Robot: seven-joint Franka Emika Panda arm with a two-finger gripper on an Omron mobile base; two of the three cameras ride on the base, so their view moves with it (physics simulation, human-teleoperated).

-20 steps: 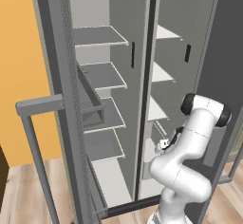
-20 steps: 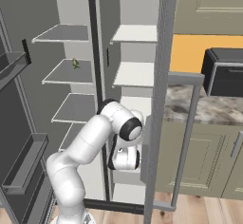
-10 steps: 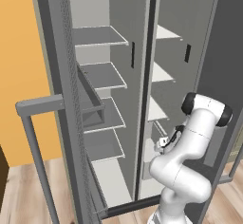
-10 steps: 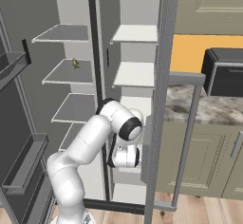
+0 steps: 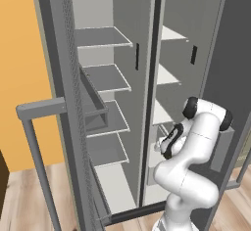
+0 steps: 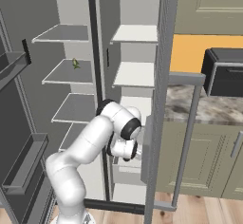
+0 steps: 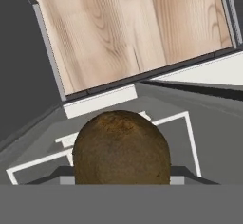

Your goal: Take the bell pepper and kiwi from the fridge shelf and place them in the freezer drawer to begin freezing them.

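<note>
Brown kiwi [image 7: 121, 148] is seen low at centre of the hand view, clamped in the gripper [image 5: 165, 147], jaws part closed on it. White outlined freezer drawer [image 7: 190, 137] lies beneath. In the right base view a small green-yellow item [image 6: 75, 63] is noted on an upper-left shelf [image 6: 66, 74]

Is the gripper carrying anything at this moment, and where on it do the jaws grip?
Yes, the kiwi. It sits large and brown right at the gripper in the hand view; the fruit hides the contact points, so the exact place of the hold cannot be told.
</note>
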